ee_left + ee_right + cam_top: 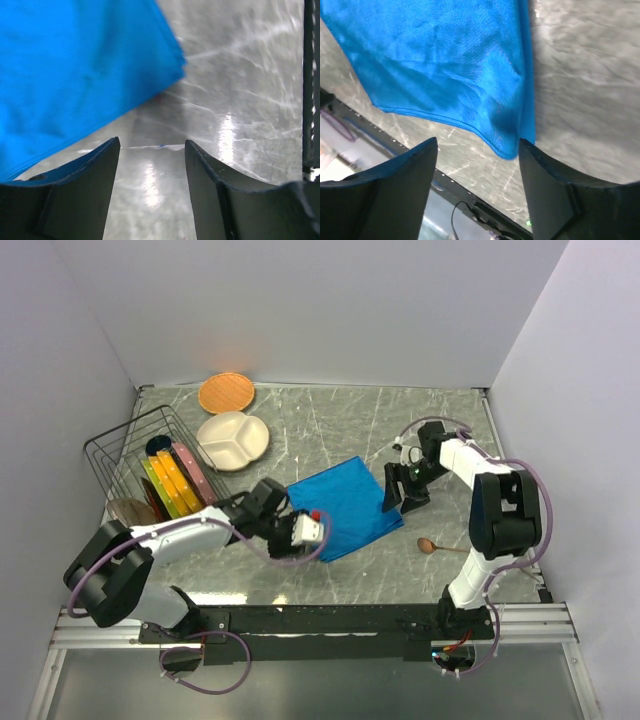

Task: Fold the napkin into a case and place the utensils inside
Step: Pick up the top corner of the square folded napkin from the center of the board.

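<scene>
Jaws both apart and empty beside napkin [345, 505]; wooden spoon [428, 545] only in overhead view.

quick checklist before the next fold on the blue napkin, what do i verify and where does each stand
1. left gripper open and empty: ok, jaws apart with only table between them, at the edge of the napkin.
2. right gripper open and empty: ok, jaws apart, a napkin corner just ahead of them, not pinched.
3. napkin lying flat: ok, no bunching in the top view.
4. napkin folded down to a narrow strip: not ok, it is a broad shape.
5. wooden spoon clear of the cloth: ok, on the table apart from the napkin, on the right arm's side.
6. other utensils on hand: cannot tell, only the spoon shows.
</scene>
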